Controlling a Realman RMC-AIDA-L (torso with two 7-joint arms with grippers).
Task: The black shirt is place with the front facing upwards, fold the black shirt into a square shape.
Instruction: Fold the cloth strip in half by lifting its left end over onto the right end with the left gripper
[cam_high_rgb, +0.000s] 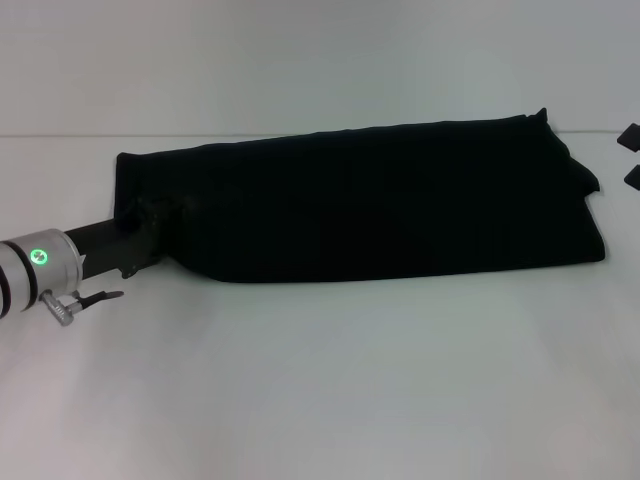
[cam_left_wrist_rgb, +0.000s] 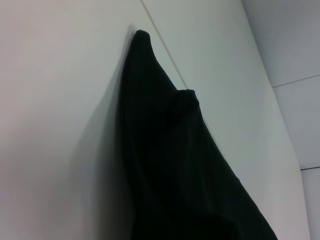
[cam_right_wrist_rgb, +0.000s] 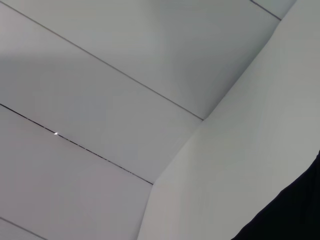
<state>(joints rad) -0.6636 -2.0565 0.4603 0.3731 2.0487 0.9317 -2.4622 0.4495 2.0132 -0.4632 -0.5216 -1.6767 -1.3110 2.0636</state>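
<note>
Nearby, black shirt (cam_high_rgb: 370, 195) folded long on white table (cam_high_rgb: 320, 380), left gripper (cam_high_rgb: 150, 225) fingers grasping its end

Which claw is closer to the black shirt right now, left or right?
Left. The left claw sits at the black shirt's left end, touching the cloth. The right claw shows only as dark tips at the table's right edge, just off the shirt's right end.

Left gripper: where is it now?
In the head view, the left gripper sits at the left end of the long folded black cloth shirt, on the white table.
</note>
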